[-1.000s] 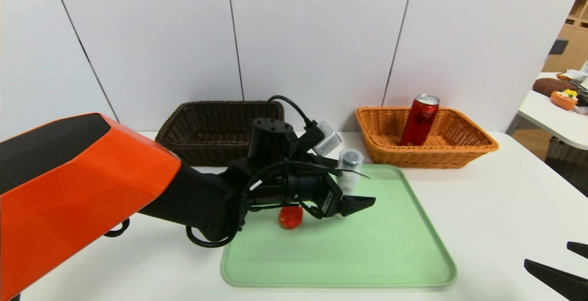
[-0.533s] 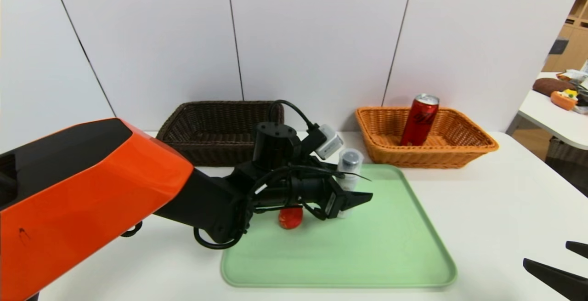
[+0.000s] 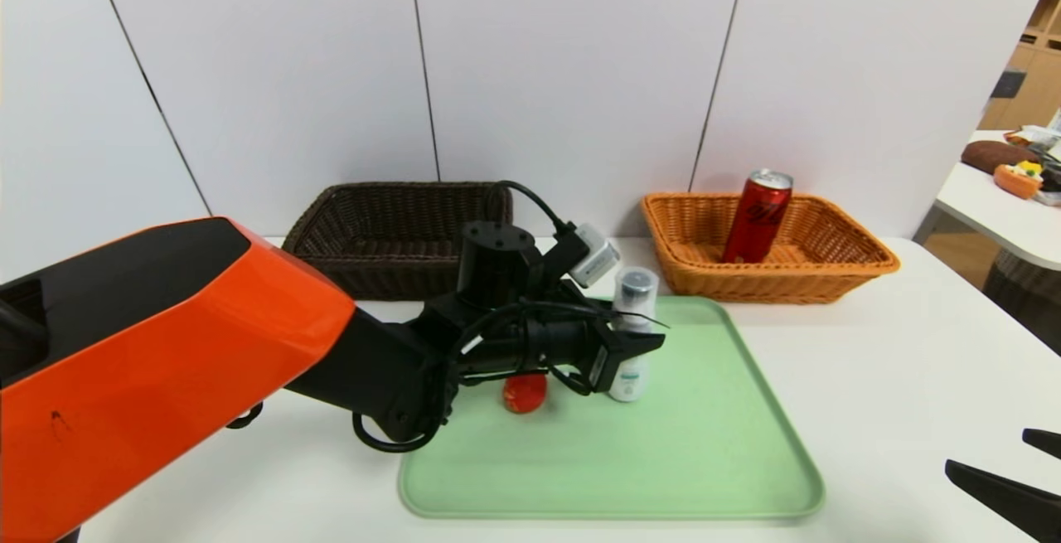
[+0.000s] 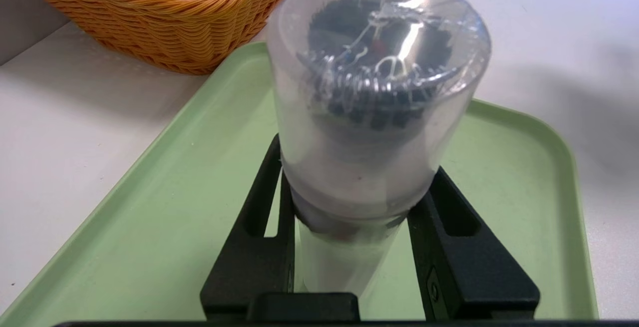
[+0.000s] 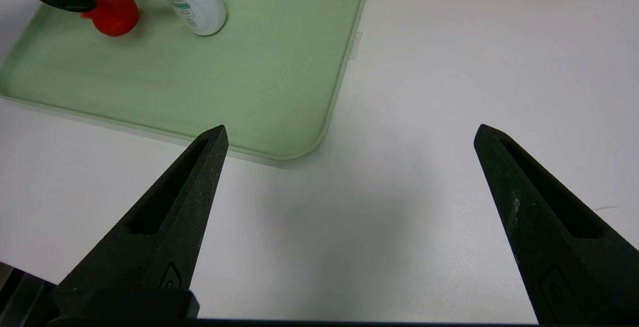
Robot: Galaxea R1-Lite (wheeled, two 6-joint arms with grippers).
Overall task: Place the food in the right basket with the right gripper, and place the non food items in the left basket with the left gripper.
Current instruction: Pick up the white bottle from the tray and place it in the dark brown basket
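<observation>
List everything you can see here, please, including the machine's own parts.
Can: one, red with silver top, in the orange basket
Orange basket: one, orange-tan, right, beyond the tray
Dark basket: one, dark brown, left, beyond the tray
Bottle: one, white with clear cap, between the left gripper's jaws, over the tray
Duck: one, red, on the tray
Tray: one, green, on the table
Table: one, white, under it all
Side table: one, white, far right, with assorted things on it
Wall: one, white, behind the baskets
Left gripper: one, black, closed on the bottle
Right gripper: one, black, open, right of the tray
Left arm: one, orange and black, reaching from the left
</observation>
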